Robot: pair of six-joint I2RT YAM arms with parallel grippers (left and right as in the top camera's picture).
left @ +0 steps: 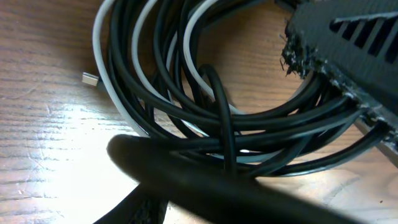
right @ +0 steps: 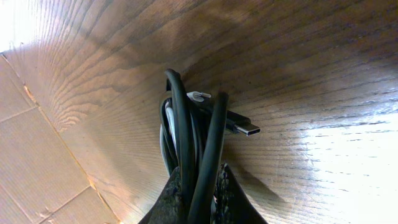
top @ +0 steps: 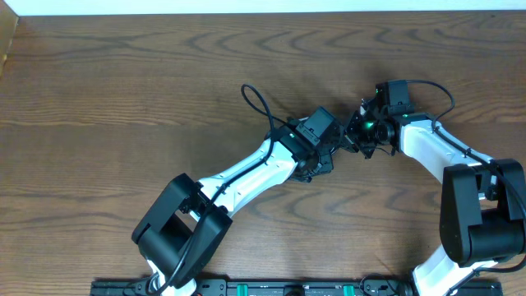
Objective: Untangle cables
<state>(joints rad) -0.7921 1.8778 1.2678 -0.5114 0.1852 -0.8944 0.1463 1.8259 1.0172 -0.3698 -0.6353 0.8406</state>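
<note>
**Cables bunched between your two grippers**

From above, your left gripper [top: 329, 152] and right gripper [top: 359, 136] meet near the middle of the wooden table [top: 123, 82]. They hide the cables there.

In the right wrist view, the cables [right: 180, 124] are a tight bunch that runs up and down the picture. Your right gripper's fingers [right: 168, 202] are pinched close around the bottom of it. A flat metal plug [right: 245, 128] sticks out and points right. Brown cardboard [right: 37, 162] lies at the left.

In the left wrist view, the cables make round loops on the table. They are thin, smooth and shiny. Most are black, and one white cable [left: 97, 50] runs among them. A small silver plug [left: 91, 78] pokes out to the left. The right gripper's rough black finger blocks the top right corner. Something dark and blurred crosses the bottom in front of your left fingers, so you cannot tell whether they grip anything.
</note>
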